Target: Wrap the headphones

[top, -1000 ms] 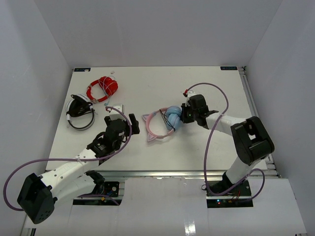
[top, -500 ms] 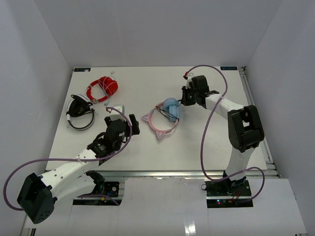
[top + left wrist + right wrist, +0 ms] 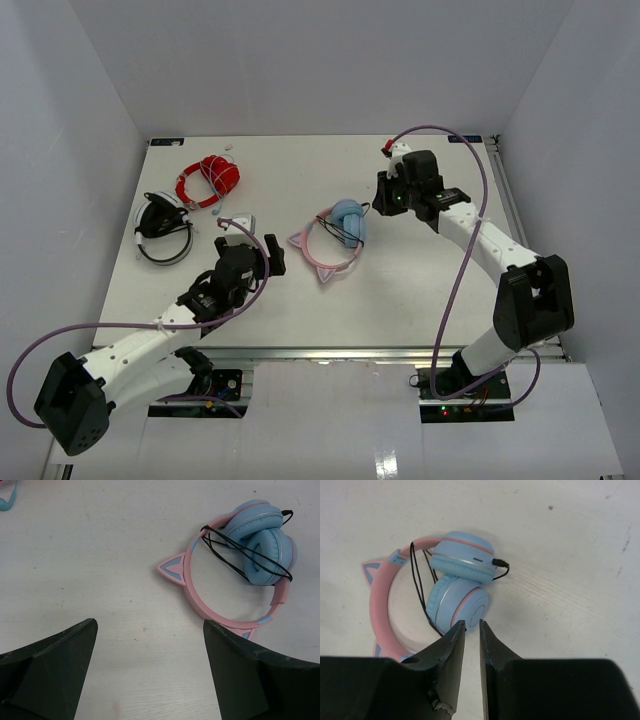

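Note:
The headphones (image 3: pixel 335 240) lie folded mid-table: light-blue earcups stacked, pink headband with cat ears, thin dark cable looped across earcups and band. They also show in the left wrist view (image 3: pixel 250 555) and the right wrist view (image 3: pixel 455 590), where the cable's plug (image 3: pixel 499 562) sticks out beside the upper earcup. My left gripper (image 3: pixel 272 252) is open and empty, to the left of the headband (image 3: pixel 150 625). My right gripper (image 3: pixel 383 195) is to the right of the earcups, its jaws closed to a thin slit with nothing between them (image 3: pixel 472 624).
Black-and-white headphones (image 3: pixel 163 228) lie at the left side. Red headphones lie at the back left. A small grey-white camera (image 3: pixel 237 222) sits on my left gripper. White walls stand round the table on three sides.

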You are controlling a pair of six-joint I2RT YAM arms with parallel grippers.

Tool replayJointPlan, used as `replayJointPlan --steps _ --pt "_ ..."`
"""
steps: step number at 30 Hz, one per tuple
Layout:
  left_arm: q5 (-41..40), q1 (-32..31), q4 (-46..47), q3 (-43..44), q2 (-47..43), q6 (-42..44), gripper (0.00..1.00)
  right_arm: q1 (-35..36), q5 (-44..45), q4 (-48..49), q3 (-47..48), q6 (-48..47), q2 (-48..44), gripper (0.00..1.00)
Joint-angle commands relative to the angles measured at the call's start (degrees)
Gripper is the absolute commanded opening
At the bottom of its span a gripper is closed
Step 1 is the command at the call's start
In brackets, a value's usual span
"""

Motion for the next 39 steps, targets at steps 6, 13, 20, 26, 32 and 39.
replayJointPlan --steps 6,13,20,26,32,39 --pt "2.0 -0.4 2.8 -1.3 -2.7 1.5 0.98 13.0 12.6 -1.5 1.4 1.5 3.0 0.29" --pt "2.0 -0.6 2.8 -1.2 -3.6 1.5 0.98 15.0 22.0 0.0 -1.9 3.3 2.4 0.7" --pt "1.5 -0.8 2.9 -1.6 -4.4 1.6 0.98 17.9 25.5 0.3 -0.9 3.9 4.8 0.85" --pt "1.4 -1.0 2.8 -1.4 -4.4 1.7 0.98 18.3 27.6 1.9 1.5 6.1 9.4 0.87" --pt "1.1 -1.3 2.8 -1.5 -4.9 1.8 0.98 19.0 31.1 2.2 1.4 7.7 12.8 0.87" --pt "0.8 -1.5 2.6 -1.4 -5.1 1.9 0.98 19.3 32.7 3.2 1.3 7.7 14.8 0.87"
